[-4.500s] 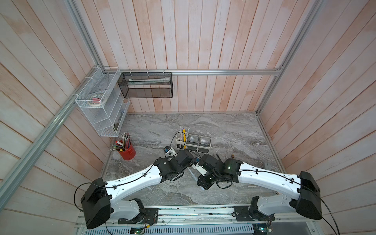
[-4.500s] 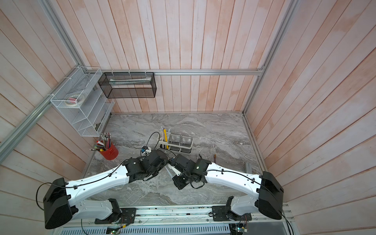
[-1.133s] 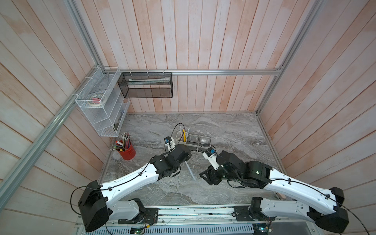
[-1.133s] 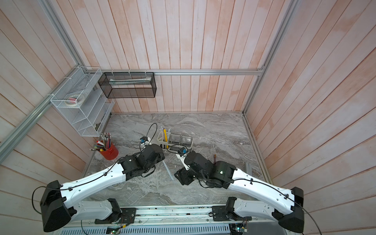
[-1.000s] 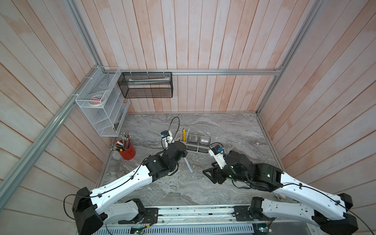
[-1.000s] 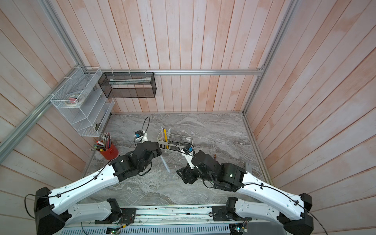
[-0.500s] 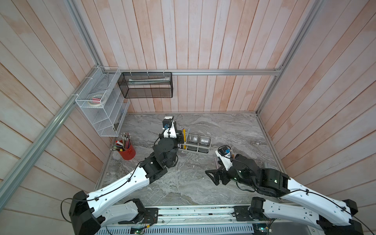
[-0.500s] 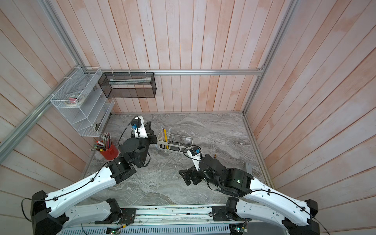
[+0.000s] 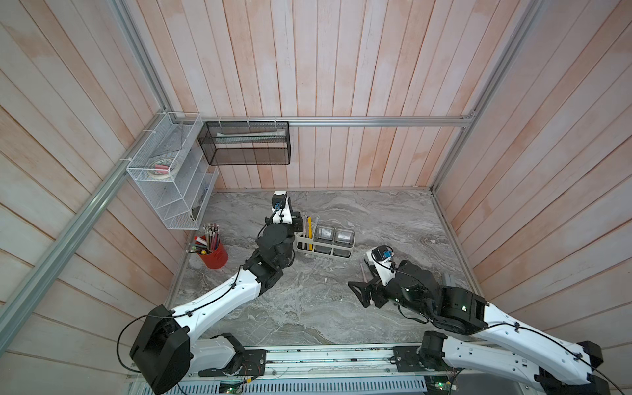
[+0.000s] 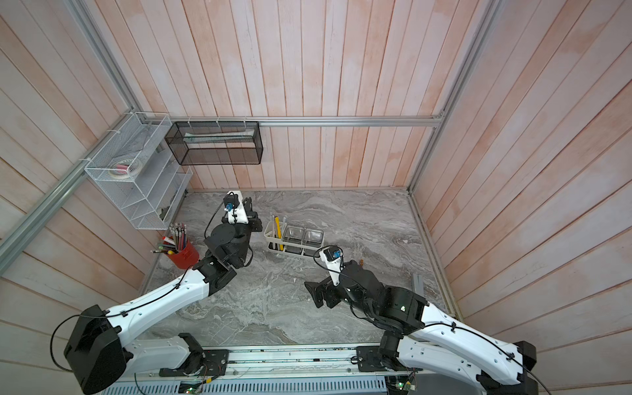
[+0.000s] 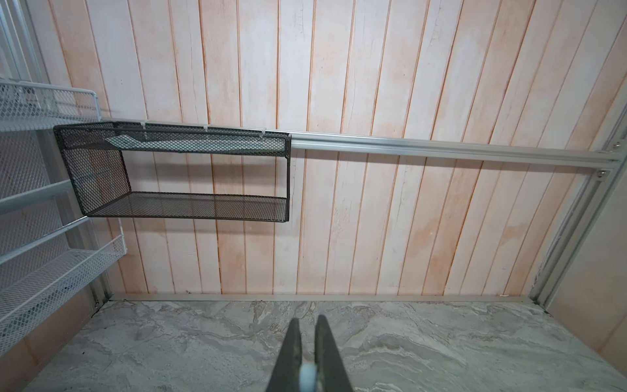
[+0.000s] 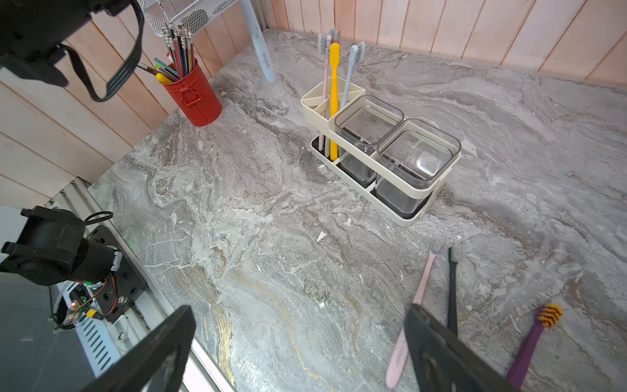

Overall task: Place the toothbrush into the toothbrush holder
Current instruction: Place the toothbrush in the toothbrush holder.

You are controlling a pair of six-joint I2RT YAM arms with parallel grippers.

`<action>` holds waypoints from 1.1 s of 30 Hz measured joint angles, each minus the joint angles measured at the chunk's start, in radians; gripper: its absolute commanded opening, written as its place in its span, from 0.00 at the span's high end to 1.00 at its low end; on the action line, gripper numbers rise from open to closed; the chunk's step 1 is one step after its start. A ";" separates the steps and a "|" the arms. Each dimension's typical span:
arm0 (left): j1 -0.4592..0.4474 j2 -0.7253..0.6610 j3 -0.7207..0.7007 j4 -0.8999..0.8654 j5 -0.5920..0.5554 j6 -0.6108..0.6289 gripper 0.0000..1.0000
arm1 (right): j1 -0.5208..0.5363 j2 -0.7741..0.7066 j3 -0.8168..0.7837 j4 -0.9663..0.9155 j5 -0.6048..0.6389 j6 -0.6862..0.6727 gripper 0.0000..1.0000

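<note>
My left gripper point(image 11: 307, 320) is shut on a pale blue toothbrush point(image 11: 307, 373), whose end shows between the fingers. In the right wrist view the toothbrush's handle point(image 12: 259, 47) hangs down over the table, between the red cup and the toothbrush holder point(image 12: 380, 159). The holder is a cream caddy with two clear square cups; pink, yellow and blue brushes stand in its divided end. In both top views the left gripper point(image 9: 297, 222) point(image 10: 253, 219) sits just left of the holder point(image 9: 325, 253) point(image 10: 273, 248). My right gripper point(image 12: 300, 312) is open and empty, well above the table in front of the holder.
A pink toothbrush point(image 12: 415, 302), a black one point(image 12: 452, 292) and a purple one point(image 12: 529, 346) lie on the marble beside the right gripper's finger. A red cup of pencils point(image 9: 213, 254) stands at the left wall. A white wire shelf point(image 9: 171, 181) and a black mesh basket point(image 9: 246, 143) hang above.
The left arm has swung toward the back wall, carrying the blue toothbrush to beside the holder's left end. The right gripper has opened wide and moved up and to the right.
</note>
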 measured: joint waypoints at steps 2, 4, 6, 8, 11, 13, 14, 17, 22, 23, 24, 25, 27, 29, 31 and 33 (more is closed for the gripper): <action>0.011 0.028 -0.014 0.031 0.015 -0.009 1.00 | -0.014 0.003 -0.010 0.018 -0.003 -0.008 0.02; 0.021 0.060 -0.016 0.056 0.027 -0.022 1.00 | -0.034 0.011 -0.018 0.041 -0.015 -0.019 0.02; 0.029 0.083 -0.016 0.080 0.037 -0.034 1.00 | -0.055 0.022 -0.023 0.055 -0.031 -0.028 0.02; 0.033 0.101 -0.016 0.105 0.040 -0.041 1.00 | -0.075 0.031 -0.031 0.075 -0.051 -0.035 0.02; 0.034 0.124 -0.016 0.139 0.043 -0.050 1.00 | -0.095 0.034 -0.047 0.098 -0.076 -0.045 0.02; 0.034 0.141 -0.016 0.159 0.044 -0.056 1.00 | -0.103 0.035 -0.055 0.108 -0.091 -0.049 0.02; 0.034 0.147 -0.016 0.166 0.044 -0.057 1.00 | -0.108 0.035 -0.056 0.113 -0.099 -0.051 0.02; 0.034 0.170 -0.016 0.187 0.044 -0.061 1.00 | -0.119 0.034 -0.059 0.135 -0.117 -0.055 0.02; 0.035 0.203 -0.016 0.225 0.042 -0.061 1.00 | -0.127 0.034 -0.089 0.167 -0.142 -0.055 0.02; 0.035 0.208 -0.016 0.233 0.042 -0.061 1.00 | -0.128 0.034 -0.093 0.171 -0.146 -0.055 0.02; 0.035 0.213 -0.016 0.239 0.042 -0.061 1.00 | -0.130 0.034 -0.100 0.176 -0.151 -0.055 0.02; 0.036 0.219 -0.016 0.244 0.040 -0.061 1.00 | -0.133 0.035 -0.103 0.177 -0.157 -0.055 0.02; 0.037 0.229 -0.016 0.258 0.040 -0.061 1.00 | -0.136 0.037 -0.106 0.185 -0.166 -0.056 0.02; 0.037 0.235 -0.018 0.269 0.040 -0.061 1.00 | -0.139 0.039 -0.108 0.198 -0.173 -0.056 0.02; 0.037 0.242 -0.021 0.282 0.040 -0.060 1.00 | -0.142 0.042 -0.113 0.212 -0.182 -0.056 0.02; 0.037 0.246 -0.026 0.288 0.040 -0.059 1.00 | -0.143 0.045 -0.120 0.222 -0.189 -0.058 0.02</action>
